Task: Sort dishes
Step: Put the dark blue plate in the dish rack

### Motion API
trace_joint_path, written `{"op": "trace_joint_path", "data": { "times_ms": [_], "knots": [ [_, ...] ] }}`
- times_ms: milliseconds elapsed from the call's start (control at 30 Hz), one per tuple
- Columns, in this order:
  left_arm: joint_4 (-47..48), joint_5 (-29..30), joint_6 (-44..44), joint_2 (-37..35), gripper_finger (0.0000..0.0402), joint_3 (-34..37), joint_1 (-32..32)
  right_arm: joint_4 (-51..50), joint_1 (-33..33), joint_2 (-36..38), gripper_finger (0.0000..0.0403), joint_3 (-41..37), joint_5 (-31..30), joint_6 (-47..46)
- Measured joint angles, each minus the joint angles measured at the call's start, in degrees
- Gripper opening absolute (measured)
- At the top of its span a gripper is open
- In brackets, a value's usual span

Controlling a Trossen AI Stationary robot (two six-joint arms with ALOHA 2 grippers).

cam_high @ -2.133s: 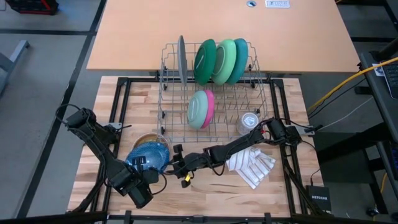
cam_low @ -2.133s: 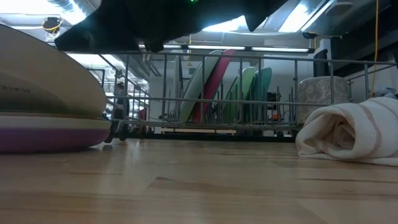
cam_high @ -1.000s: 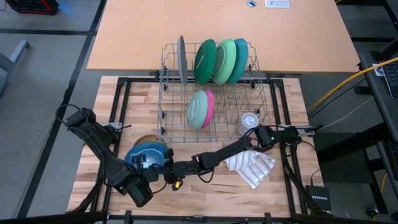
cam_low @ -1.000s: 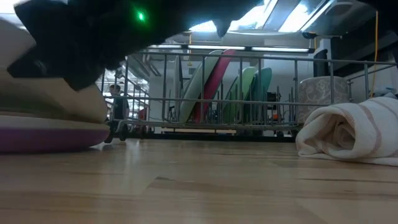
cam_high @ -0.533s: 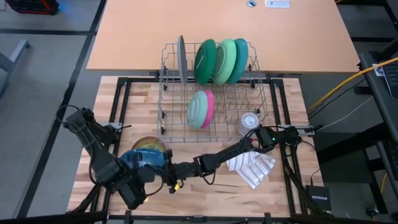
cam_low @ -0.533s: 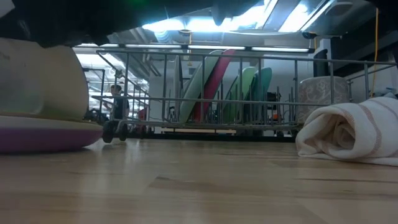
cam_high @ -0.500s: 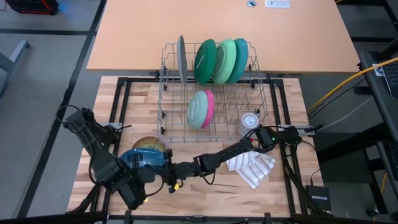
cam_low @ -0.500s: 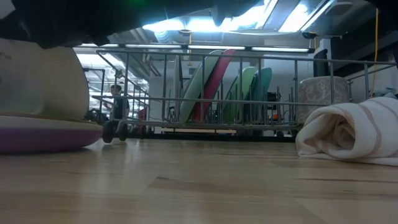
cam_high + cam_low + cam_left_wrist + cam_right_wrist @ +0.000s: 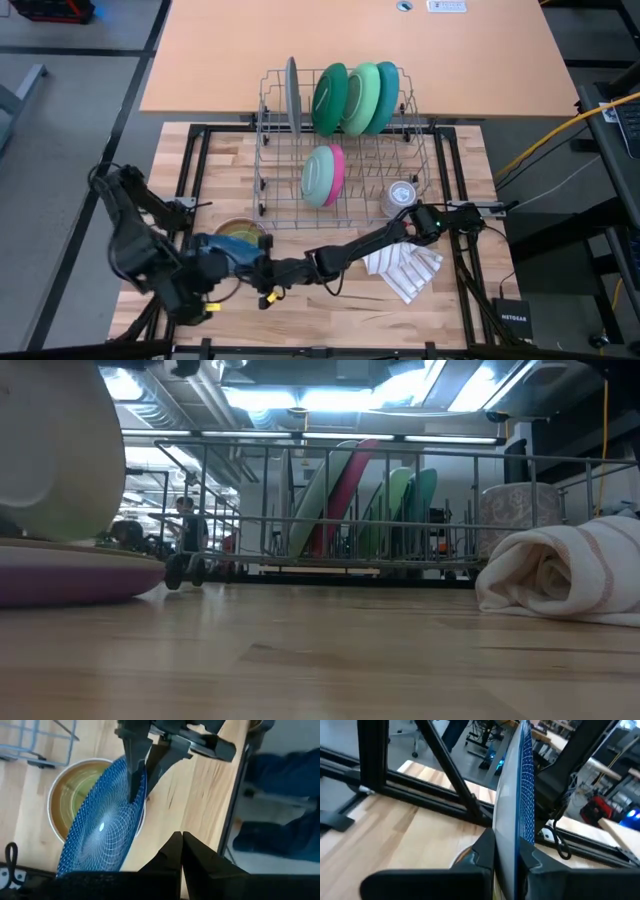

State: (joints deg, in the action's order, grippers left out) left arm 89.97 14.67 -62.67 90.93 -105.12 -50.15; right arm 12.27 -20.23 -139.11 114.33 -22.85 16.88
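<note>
A blue patterned plate (image 9: 102,832) stands tipped up over a brown-rimmed bowl (image 9: 70,795), purple outside (image 9: 70,572), at the table's near left. My right gripper (image 9: 252,266) reaches across from the right and is shut on the blue plate (image 9: 226,250). The plate's pale underside (image 9: 55,450) faces the low view. My left gripper (image 9: 181,851) hangs shut and empty above the near side of the plate, pointing steeply down. My right gripper pinches the blue plate's rim (image 9: 138,787) between its two fingers (image 9: 484,851), one on the patterned face and one on the pale back. The fingers come nearly level from the table's right. The plate stands steeply tilted, its lower rim (image 9: 60,536) down at the bowl.
A wire rack (image 9: 340,150) at mid table holds upright grey, dark green, light green and teal plates in its far row, and a light green and a pink one nearer. A glass cup (image 9: 403,193) and a striped cloth (image 9: 405,265) lie right of the bowl.
My right gripper has moved a little toward the table's left and risen, tipping the blue plate up from lying on the bowl to nearly on edge. My left gripper, shut throughout, has risen.
</note>
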Motion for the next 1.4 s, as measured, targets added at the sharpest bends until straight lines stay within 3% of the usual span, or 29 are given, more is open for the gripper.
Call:
{"op": "trace_joint_path", "data": {
  "times_ms": [333,567,700,1033,1400],
  "knots": [
    [0.04,14.81,-7.93,-6.49,0.0000,0.00,-10.28,-17.38,0.00,0.10,0.0025,11.39,-0.60,-8.94],
    [0.02,22.65,-11.04,-7.31,0.0000,0.00,-17.64,-30.52,0.00,0.11,0.0025,19.94,-0.53,-20.83],
    [0.03,27.66,-13.33,-7.23,0.0000,2.02,-20.09,-32.89,0.00,2.09,0.0025,20.12,-0.40,-23.25],
    [-0.06,28.58,-19.91,-7.14,0.0000,12.70,-20.83,-40.68,1.66,11.06,0.0025,19.99,7.94,-34.81],
    [-4.61,28.65,-31.28,-7.14,0.0000,25.15,-20.70,-41.01,8.70,20.47,0.0025,20.01,6.63,-46.00]
  ]
}}
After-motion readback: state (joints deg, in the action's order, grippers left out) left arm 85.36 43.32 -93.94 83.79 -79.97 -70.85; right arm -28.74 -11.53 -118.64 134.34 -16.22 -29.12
